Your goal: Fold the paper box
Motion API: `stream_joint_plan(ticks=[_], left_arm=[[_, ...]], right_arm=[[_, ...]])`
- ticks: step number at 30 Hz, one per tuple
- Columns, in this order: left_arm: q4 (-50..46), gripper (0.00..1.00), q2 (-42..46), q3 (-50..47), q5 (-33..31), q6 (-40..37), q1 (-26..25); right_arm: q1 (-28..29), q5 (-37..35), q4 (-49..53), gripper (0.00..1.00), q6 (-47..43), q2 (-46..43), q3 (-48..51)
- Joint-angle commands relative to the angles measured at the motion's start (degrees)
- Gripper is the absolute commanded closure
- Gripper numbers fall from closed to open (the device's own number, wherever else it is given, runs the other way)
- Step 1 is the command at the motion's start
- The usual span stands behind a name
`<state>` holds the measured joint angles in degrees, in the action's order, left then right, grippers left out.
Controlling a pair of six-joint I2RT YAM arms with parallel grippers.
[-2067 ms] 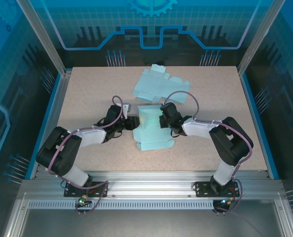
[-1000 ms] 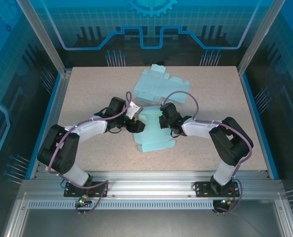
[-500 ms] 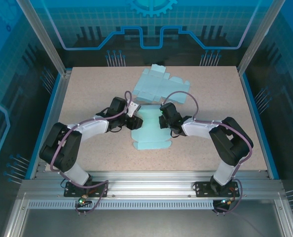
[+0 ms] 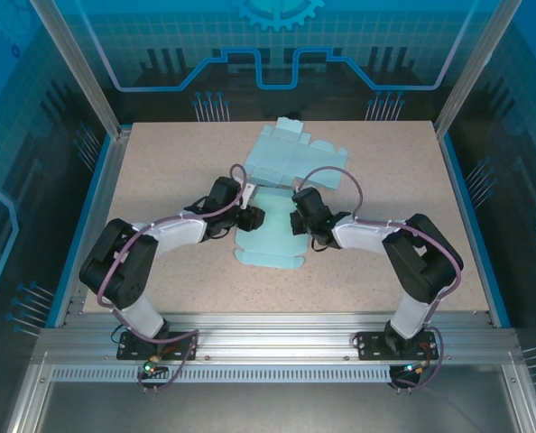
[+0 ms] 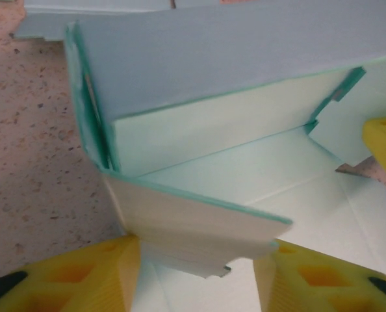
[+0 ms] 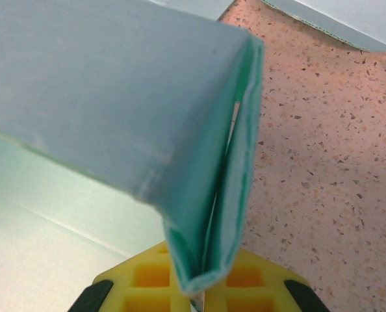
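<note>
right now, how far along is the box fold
Done: the right wall of the paper box is doubled over, upright. In hand: the right gripper pinches that wall; the left gripper straddles a panel on the left side. Left: the near flaps lie flat, and a second blank waits behind.

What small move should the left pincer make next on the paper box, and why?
Probably push the left pincer forward, tipping the flap between its fingers inward. Its jaws stand apart with that tabbed flap across them, tilted and not tucked, while the right pincer, shut on a folded wall, steadies the paper box.
</note>
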<state>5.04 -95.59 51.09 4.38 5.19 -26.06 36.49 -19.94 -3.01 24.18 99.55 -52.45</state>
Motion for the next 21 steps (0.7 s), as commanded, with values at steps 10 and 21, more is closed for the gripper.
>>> stream_joint_plan(ticks=[10, 21], left_arm=[[4.52, 0.34, 13.82, -6.92, 2.37, 3.88, -0.09], [0.07, 0.34, 28.59, -14.45, -1.56, 7.59, 8.45]], right_arm=[[1.65, 1.84, 1.77, 0.92, -0.94, 0.12, -0.29], [1.64, 2.78, 1.07, 0.92, -0.84, 0.21, -0.37]])
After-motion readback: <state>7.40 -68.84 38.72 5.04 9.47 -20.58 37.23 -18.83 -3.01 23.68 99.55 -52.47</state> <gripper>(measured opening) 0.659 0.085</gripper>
